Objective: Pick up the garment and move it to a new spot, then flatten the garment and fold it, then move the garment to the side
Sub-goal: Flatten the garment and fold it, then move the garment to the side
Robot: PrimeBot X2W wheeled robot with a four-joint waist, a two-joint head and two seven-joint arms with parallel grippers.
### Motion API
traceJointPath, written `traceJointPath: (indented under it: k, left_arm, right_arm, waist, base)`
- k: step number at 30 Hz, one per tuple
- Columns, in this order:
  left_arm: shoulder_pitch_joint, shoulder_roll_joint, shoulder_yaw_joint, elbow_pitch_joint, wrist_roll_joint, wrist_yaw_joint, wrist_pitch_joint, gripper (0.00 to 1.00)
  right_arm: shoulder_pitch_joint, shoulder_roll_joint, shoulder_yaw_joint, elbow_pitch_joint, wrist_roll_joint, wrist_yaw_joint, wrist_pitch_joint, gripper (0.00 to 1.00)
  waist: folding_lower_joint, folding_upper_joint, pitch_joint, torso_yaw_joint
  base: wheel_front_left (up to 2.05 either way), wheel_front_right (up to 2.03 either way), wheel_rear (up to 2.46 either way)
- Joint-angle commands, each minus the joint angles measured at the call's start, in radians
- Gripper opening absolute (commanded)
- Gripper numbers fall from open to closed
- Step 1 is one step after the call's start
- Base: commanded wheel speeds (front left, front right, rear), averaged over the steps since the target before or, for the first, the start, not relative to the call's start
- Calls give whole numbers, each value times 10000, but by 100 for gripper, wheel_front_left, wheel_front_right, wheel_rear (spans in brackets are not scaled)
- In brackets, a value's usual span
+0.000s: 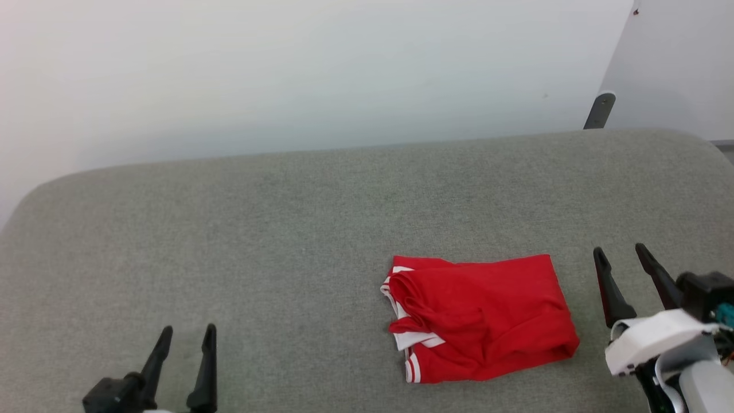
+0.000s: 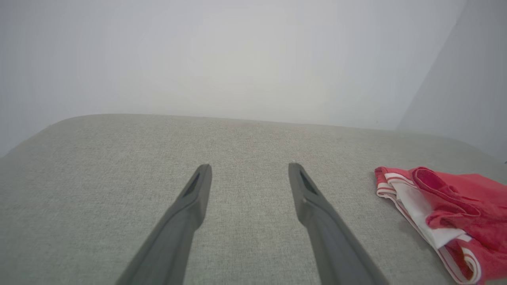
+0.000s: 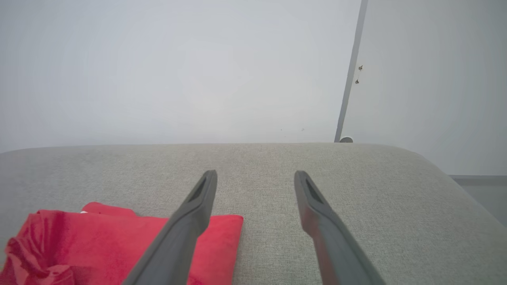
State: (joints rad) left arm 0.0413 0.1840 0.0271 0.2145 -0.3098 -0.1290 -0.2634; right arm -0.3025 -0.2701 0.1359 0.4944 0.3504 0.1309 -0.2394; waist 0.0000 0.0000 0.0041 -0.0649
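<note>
The red garment (image 1: pixel 484 318) lies folded into a compact rectangle on the grey fabric surface (image 1: pixel 287 241), right of centre, with white panels and stripes showing at its left edge. The left wrist view has the garment (image 2: pixel 447 215) at its right side, and the right wrist view has the garment (image 3: pixel 99 245) at its lower left. My right gripper (image 1: pixel 619 252) stands open just right of the garment, holding nothing. Far to the left, near the front edge, my left gripper (image 1: pixel 188 331) is open and empty as well.
The grey surface ends in rounded corners at the back left and back right. A pale wall rises behind it. A dark post (image 1: pixel 599 110) stands at the back right beside a white panel (image 1: pixel 676 63).
</note>
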Motion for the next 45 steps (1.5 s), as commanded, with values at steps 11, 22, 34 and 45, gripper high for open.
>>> traceJointPath:
  k: [11,22,34,45]
  left_arm:
    - [1263,-219,312,-1223,109,-23,-6,100]
    - [2169,-513,605,-2018,151,-23,-6,100]
    - [2176,-598,616,-2228,177,-23,-6,100]
    - [2123,-680,499,-2259,192,-23,-6,100]
  right_arm:
    - [1657,58,-778,-1986,-308,-4,-163,100]
    - [3393,390,-1838,-4204,-425,-4,558,100]
    - [3971,840,-2179,-5333,-505,-4,1152,100]
    - [3715,905,-2444,-5090,-630,-7,1905,100]
  waist:
    - [0,0,-115,306]
    - [0,0,-105,486]
    - [0,0,-92,437]
    - [0,0,60,559]
  base:
    - [0,0,0]
    - [0,0,0]
    - [0,0,0]
    - [0,0,0]
